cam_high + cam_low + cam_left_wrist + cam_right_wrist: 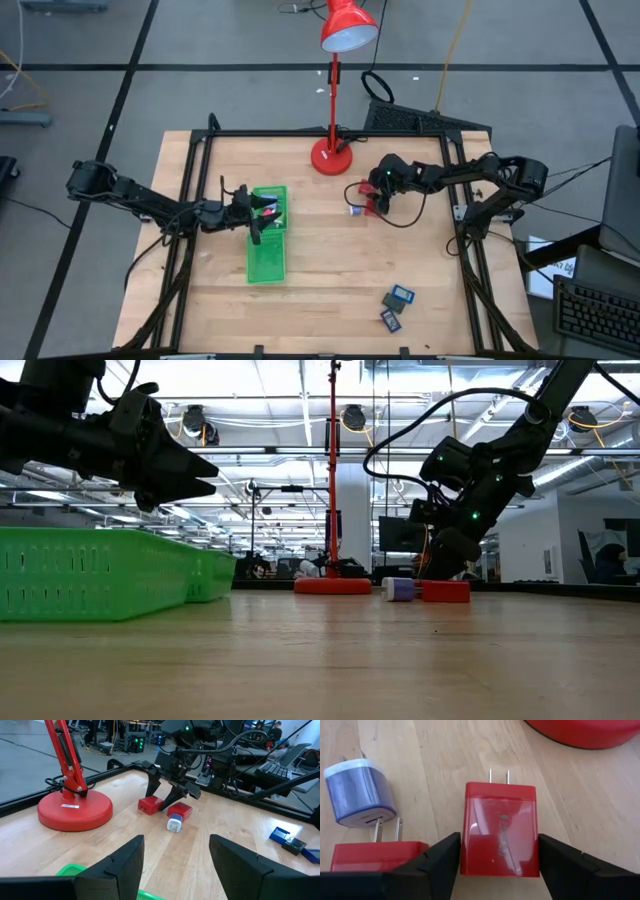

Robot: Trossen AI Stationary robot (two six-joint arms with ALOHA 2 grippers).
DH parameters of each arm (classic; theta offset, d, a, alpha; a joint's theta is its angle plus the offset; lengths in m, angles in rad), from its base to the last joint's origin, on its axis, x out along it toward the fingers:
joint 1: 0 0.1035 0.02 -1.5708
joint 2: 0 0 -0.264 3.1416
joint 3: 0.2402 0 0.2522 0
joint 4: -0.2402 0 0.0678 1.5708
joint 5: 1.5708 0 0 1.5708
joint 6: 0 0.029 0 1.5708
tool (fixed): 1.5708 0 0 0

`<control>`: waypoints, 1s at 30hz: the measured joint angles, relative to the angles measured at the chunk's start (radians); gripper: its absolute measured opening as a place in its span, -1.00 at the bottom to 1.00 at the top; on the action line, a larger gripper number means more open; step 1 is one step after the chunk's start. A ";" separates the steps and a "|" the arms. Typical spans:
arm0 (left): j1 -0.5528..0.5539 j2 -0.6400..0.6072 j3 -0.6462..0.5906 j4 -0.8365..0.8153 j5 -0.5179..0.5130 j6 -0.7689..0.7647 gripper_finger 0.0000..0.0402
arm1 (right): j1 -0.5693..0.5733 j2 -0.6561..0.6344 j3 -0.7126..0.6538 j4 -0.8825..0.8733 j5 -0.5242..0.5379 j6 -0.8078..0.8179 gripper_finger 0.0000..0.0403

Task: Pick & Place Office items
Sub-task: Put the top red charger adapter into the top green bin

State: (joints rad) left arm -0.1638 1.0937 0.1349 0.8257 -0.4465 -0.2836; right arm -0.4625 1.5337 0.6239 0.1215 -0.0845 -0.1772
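Observation:
My right gripper (500,862) is low over the table near the lamp, shut on a red plug block (500,827) that lies flat on the wood. Beside it lie a second red block (377,856) and a whitish-blue plug (360,792), both flat on the table. Three small dark and blue rectangles (400,296) (391,319) rest near the table's near right corner. My left gripper (176,840) hangs open and empty above the green tray (267,250), over its far compartment. My right gripper has the red plug block by its two long sides (470,855), pinched between the fingers (437,857) at the end away from the prongs. The fingers lie along the block, slanting down from the table's right. The block rests flat on the table, prongs pointing away.
The red desk lamp's base (331,157) stands just beyond the blocks, with its stem rising over the table's far middle. A black frame rail (330,133) runs around the table. Bare wood lies between the tray and the dark rectangles.

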 joint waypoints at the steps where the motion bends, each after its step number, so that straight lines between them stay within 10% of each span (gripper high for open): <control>1: 0.000 0.000 0.000 0.000 0.000 0.000 0.13 | 0.000 0.000 0.000 0.000 0.000 0.000 0.15; 30: 0.000 0.000 0.000 0.000 0.000 0.000 0.13 | 0.000 -0.004 0.002 -0.023 -0.001 -0.022 0.07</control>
State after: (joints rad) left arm -0.1638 1.0938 0.1349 0.8257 -0.4465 -0.2836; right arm -0.4629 1.5302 0.6254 0.0980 -0.0851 -0.1995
